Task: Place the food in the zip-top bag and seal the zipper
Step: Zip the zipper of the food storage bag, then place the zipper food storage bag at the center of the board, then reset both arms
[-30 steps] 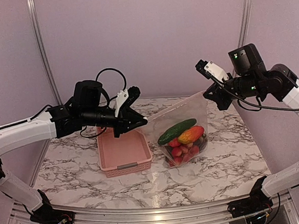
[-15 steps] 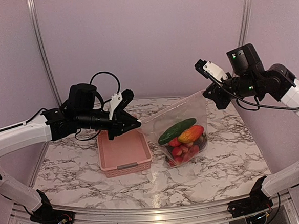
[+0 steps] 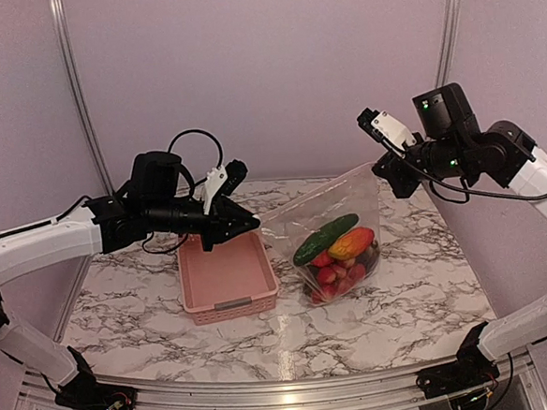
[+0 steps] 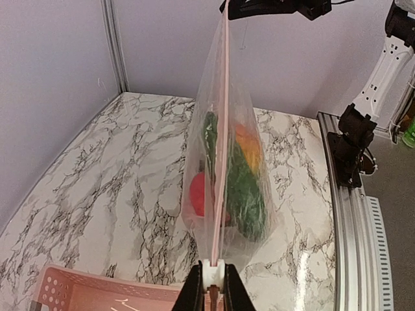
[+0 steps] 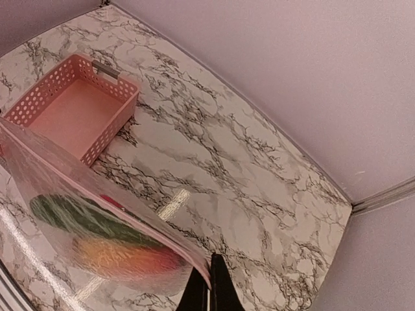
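Note:
The clear zip-top bag hangs stretched between my two grippers above the table. Inside it lie a dark green cucumber, an orange-red fruit and small red balls. My left gripper is shut on the white slider at the left end of the pale pink zipper. My right gripper is shut on the bag's upper right corner, which the right wrist view shows pinched. The strip runs straight and taut between them. The food is blurred through the plastic.
A pink latticed basket stands on the marble table just left of the bag, under my left gripper; I see nothing in it. The right arm's base stands at the table edge. A purple wall closes the back.
My left gripper has drawn slightly left along the bag's mouth, away from the right gripper. The right gripper and the bag have barely moved.

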You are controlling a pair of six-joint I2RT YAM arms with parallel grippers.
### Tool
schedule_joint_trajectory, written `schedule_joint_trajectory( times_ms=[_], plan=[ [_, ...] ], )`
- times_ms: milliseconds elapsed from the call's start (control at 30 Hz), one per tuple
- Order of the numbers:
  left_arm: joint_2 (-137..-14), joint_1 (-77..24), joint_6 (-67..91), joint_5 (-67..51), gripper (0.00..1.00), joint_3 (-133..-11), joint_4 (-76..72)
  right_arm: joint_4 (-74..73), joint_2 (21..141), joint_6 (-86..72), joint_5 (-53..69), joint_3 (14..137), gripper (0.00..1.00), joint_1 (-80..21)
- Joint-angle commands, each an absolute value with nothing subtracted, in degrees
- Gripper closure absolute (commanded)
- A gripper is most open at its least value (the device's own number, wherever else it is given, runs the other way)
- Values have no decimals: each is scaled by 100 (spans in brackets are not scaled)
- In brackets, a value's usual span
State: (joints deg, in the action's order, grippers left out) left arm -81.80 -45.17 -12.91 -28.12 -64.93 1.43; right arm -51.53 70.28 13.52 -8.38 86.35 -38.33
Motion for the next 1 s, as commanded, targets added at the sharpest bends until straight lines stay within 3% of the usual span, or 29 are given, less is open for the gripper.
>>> schedule_joint_trajectory(
  times_ms=[0, 333, 633, 733, 867, 967],
  plan=[
    [-8852, -4267, -1015, -2811, 92, -6927, 61, -4295, 7003, 1308, -1637, 8708, 100, -3217],
    [-10689, -4228, -1103, -2501, 90, -9739, -13, -2760, 7672, 1460, -2058, 9186, 100, -2901],
    [-10498, -4266, -885, -2674, 79, -8655, -330, -2796, 6431, 619, -1011, 7157, 99, -2907],
    [-10213, -4422, -811, -2508, 66, -8318, -213, -2993, 5646, 912, 224, 6340, 81, -2915],
    [-9546, -4693, -1040, -1967, 50, -7813, -100, -3099, 5029, 628, 673, 6081, 51, -2905],
    [-9063, -4750, -793, -1198, 33, -7492, -117, -3088, 5213, 330, 547, 6320, 35, -2913]
  ],
)
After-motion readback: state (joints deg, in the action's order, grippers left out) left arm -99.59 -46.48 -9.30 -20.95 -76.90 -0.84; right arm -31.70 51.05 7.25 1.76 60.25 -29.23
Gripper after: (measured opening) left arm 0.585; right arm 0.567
